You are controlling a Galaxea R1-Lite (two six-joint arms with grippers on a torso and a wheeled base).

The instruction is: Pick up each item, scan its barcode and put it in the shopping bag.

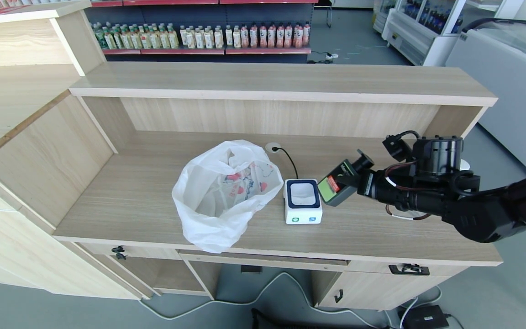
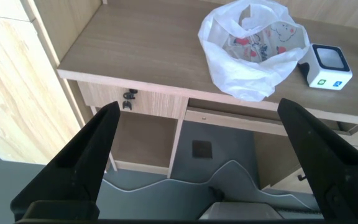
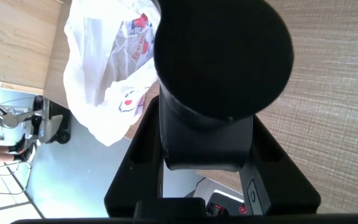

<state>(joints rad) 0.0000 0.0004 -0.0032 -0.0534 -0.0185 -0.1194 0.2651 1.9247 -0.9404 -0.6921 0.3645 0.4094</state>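
Clenched on a green box (image 1: 329,191), the right pincer (image 1: 347,180) is held above the worktop (image 1: 130,196), just beside the white scanner (image 1: 303,201). On the scanner's other side the white shopping bag (image 1: 208,214) is set, mouth open, a printed pattern on it. The left pincer (image 2: 197,115) is seen released, fingers (image 2: 86,162) spread wide, before the worktop's front edge.
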